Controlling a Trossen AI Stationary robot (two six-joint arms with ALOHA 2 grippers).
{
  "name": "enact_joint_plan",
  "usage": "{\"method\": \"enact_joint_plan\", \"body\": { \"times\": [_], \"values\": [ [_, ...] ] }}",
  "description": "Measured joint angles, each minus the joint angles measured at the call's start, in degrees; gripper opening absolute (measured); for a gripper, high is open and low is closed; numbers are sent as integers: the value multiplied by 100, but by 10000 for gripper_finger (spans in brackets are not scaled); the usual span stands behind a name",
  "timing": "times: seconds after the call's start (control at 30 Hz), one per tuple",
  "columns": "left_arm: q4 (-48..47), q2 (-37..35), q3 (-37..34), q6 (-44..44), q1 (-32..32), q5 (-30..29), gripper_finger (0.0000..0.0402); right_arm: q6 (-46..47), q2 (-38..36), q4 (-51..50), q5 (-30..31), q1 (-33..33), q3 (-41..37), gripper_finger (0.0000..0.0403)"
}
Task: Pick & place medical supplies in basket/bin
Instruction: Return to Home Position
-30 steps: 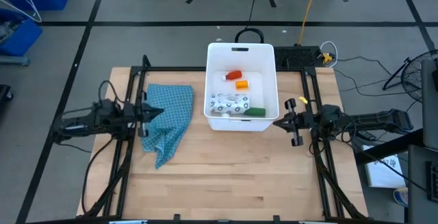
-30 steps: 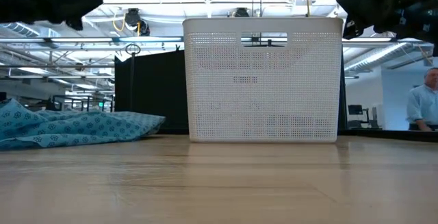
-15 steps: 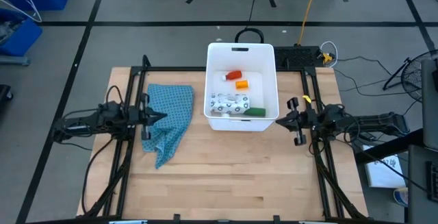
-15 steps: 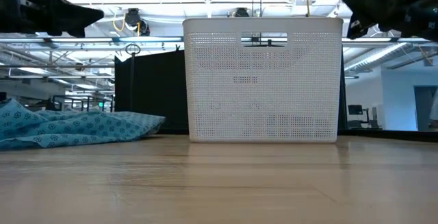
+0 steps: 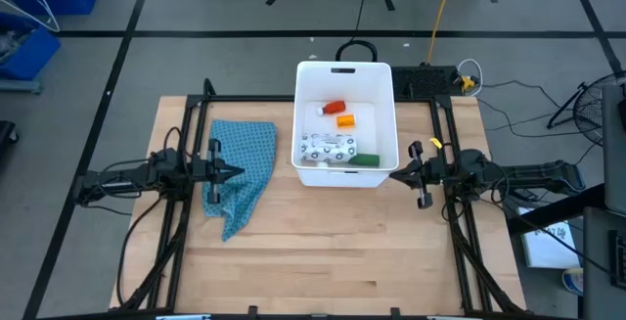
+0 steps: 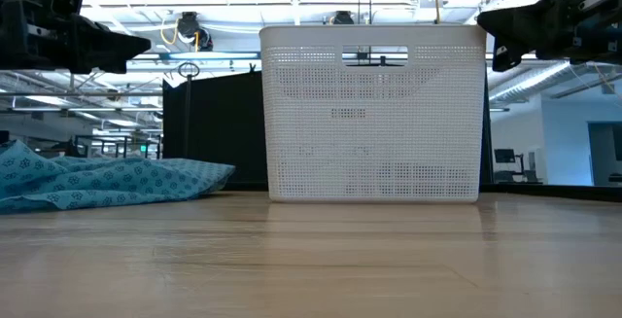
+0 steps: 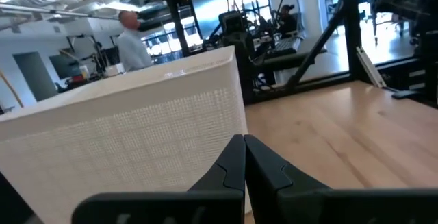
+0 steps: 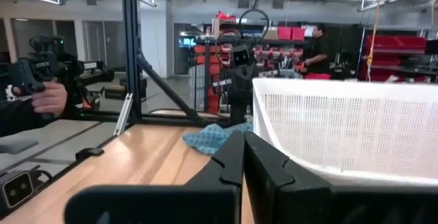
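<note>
High view: left gripper (image 5: 234, 172) over blue cloth (image 5: 249, 149), right gripper (image 5: 394, 175) just beside white bin (image 5: 297, 114), both with fingers together, empty

I can read no text, label, brand or number anywhere: not on the white bin (image 5: 380, 68), the dotted packet (image 5: 328, 148) inside it, or the blue cloth (image 5: 240, 168).

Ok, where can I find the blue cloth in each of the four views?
High: cloth on the table, left of the bin.
Low: cloth at the left edge, left of the bin.
Left wrist: not in it.
Right wrist: cloth on the table, beside the bin's corner.
Shared landmark: the white bin.
</note>
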Motion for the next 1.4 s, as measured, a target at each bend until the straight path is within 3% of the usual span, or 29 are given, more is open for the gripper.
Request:
{"method": "enact_joint_plan", "body": {
  "times": [0.5, 0.87, 1.2, 1.4],
  "values": [
    [-212, 7, 2, -415, 0, -303, 22, -26, 1, 218, 4, 0, 0, 0],
    [-212, 7, 2, -415, 2, -304, 3, -15, 4, 138, 2, 0, 0, 0],
    [-210, 7, 2, -413, 0, -304, 40, -15, 4, 138, 2, 0, 0, 0],
    [-210, 7, 2, -413, 1, -306, 39, -15, 4, 138, 0, 0, 0, 0]
  ]
}}
